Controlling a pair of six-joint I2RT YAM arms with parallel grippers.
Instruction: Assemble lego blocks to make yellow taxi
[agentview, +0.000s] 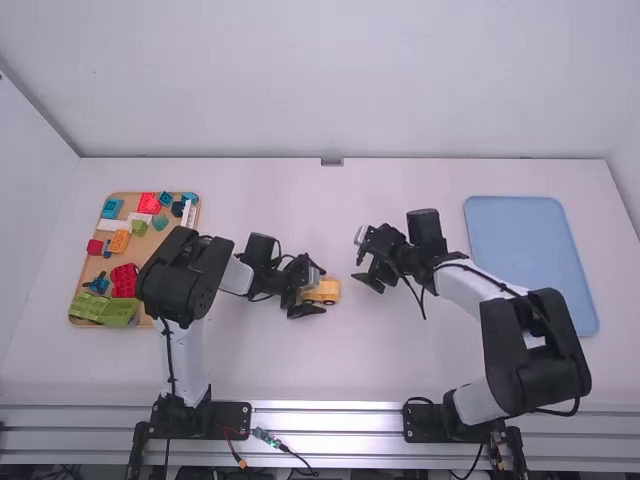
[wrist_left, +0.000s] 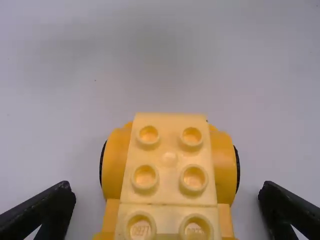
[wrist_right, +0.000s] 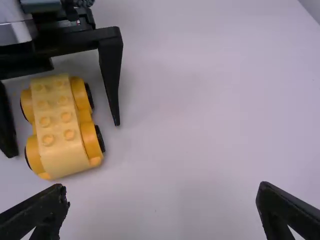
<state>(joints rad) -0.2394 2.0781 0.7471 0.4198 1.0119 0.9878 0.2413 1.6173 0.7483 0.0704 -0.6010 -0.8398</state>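
Nearest the camera, metal rails (agentview: 330, 430) crossed the near edge of the worktop (agentview: 400, 370), with loose cables (agentview: 270, 438) between the arm bases. Beyond them, the right arm (agentview: 535, 345) stood across the near left part of the blue tray (agentview: 530, 260). On the far left, the wooden tray (agentview: 148, 322) carried green blocks (agentview: 102, 308) at its near end, then a red block (agentview: 124, 280), an orange block (agentview: 119, 241) and, farther on, teal blocks (agentview: 112, 208); the left arm (agentview: 180, 280) overlapped its right side.

Mid-worktop, the yellow toy car (agentview: 326, 291) stood on its wheels. The left gripper (agentview: 320, 291) was spread wide astride it, the fingers apart from its sides and gripping nothing. To the car's right, well apart, the right gripper (agentview: 362, 258) was likewise wide open, with nothing between its fingers. A white wall (agentview: 350, 80) rose behind.

In the high view, the left gripper hid one end of the car, and several small tray pieces were hard to make out. The left wrist view cut off the car's nearer end; the right wrist view cut off part of the left gripper. The car's underside was hidden.
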